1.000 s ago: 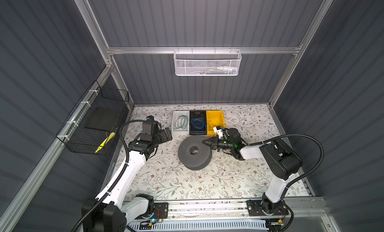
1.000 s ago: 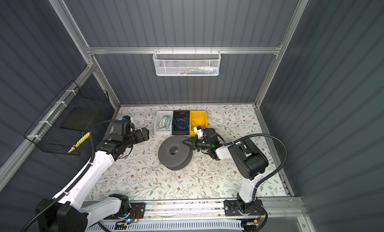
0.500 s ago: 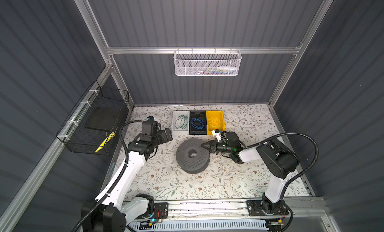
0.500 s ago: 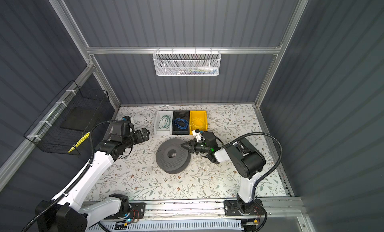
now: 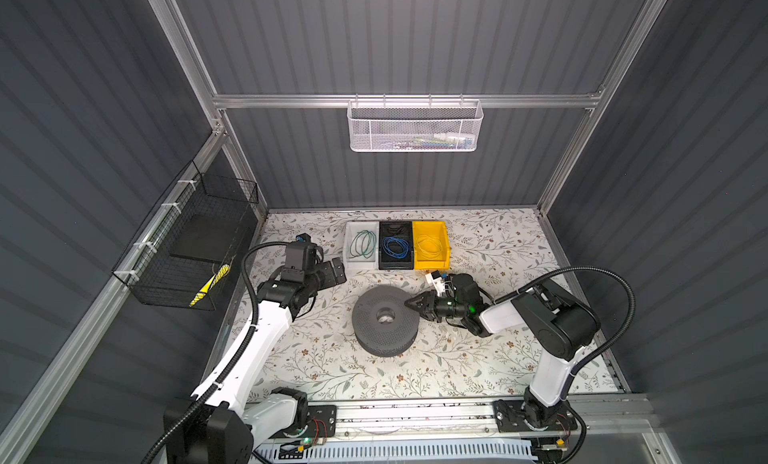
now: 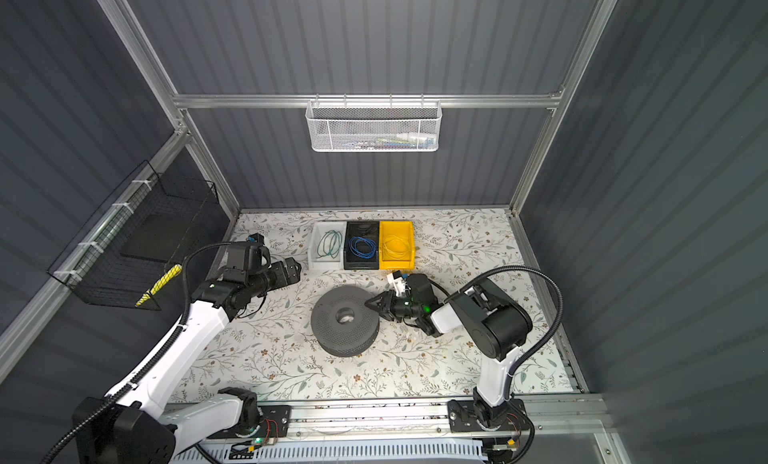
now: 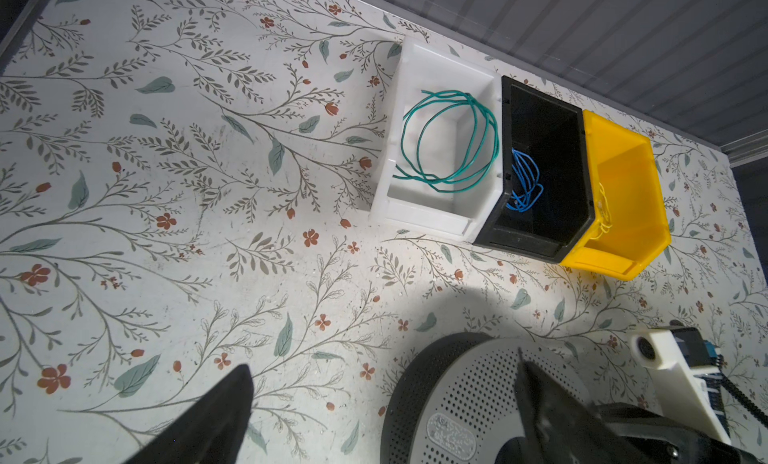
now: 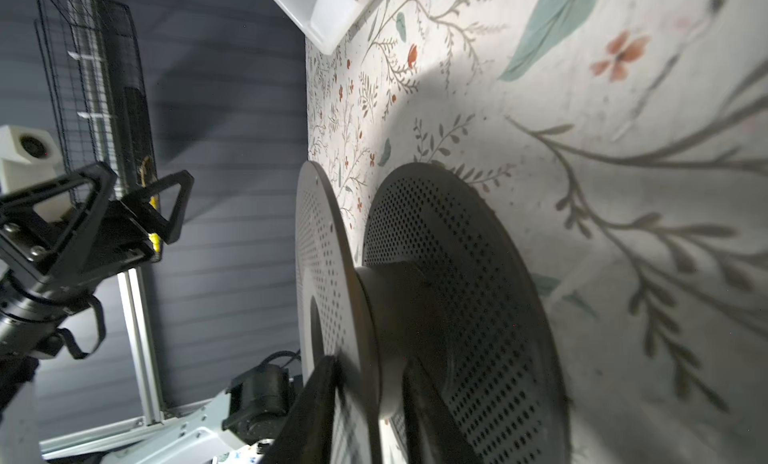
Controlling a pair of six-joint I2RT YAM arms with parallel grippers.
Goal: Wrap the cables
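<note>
The cables are three thin wires, one in each bin, the blue one (image 5: 395, 247) (image 6: 362, 247) coiled in the black bin (image 5: 395, 266); it also shows in the left wrist view (image 7: 525, 183). A grey perforated spool (image 5: 384, 326) (image 6: 345, 320) (image 8: 457, 295) lies flat mid-table. My right gripper (image 5: 409, 304) (image 6: 370, 304) (image 8: 370, 362) sits at the spool's right edge. Its jaws stand apart, one finger above the upper flange and one between the flanges. My left gripper (image 5: 338, 270) (image 6: 295, 268) (image 7: 382, 362) hangs open and empty, left of the bins.
A white bin (image 5: 361, 229) with a green wire (image 5: 362, 245) and a yellow bin (image 5: 432, 264) with a pale wire flank the black bin. On the back wall hangs a white mesh basket (image 5: 413, 125). A black wire basket (image 5: 187, 241) hangs on the left wall.
My right gripper and the spool have shifted a little toward the table's front. The right jaws, shut on the spool's flange before, now stand apart. The left arm has not moved.
</note>
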